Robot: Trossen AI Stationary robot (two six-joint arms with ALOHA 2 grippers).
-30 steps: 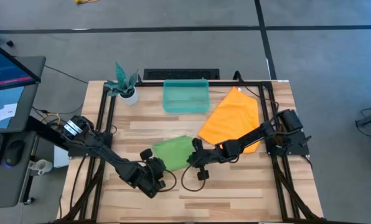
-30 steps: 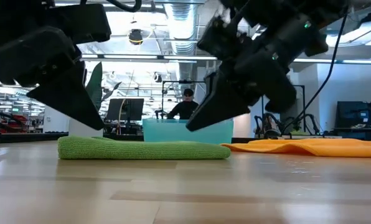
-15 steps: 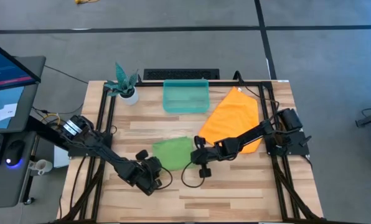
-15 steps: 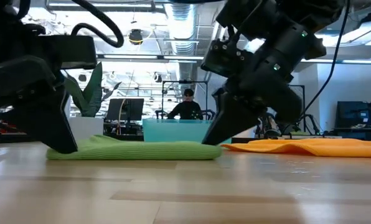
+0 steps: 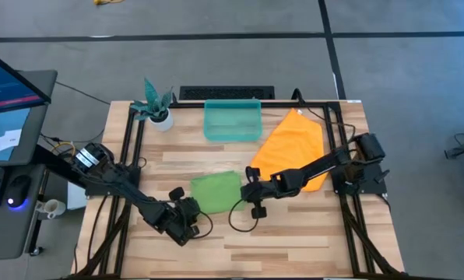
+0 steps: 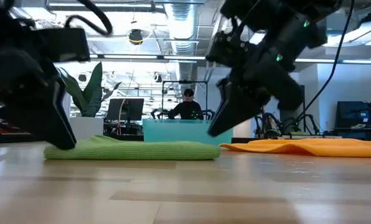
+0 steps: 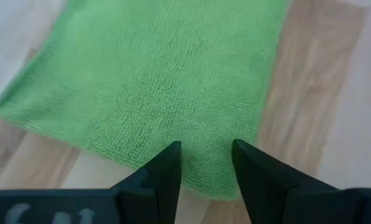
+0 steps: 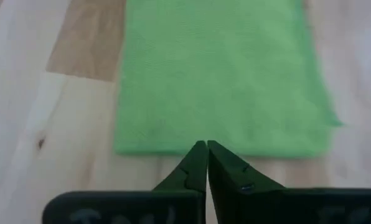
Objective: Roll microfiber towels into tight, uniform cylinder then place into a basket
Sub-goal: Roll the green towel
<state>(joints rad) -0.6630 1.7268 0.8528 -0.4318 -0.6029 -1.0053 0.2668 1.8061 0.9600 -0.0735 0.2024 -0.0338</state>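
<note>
— Wooden bench (image 5: 294, 233) first: our lime green towel (image 5: 215, 190) lies flat mid-bench, left tool (image 7: 205, 163) spread over its edge, right tool (image 8: 206, 163) pressed together, holding nothing.

— We risk a loose roll if one corner slips. We count two towels, the orange towel (image 5: 290, 148) included, and one basket (image 5: 232, 120).

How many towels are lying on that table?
2. The green towel lies folded flat near the table's front, between the two grippers. The orange towel lies spread out to the right of the basket. None looks hidden.
</note>
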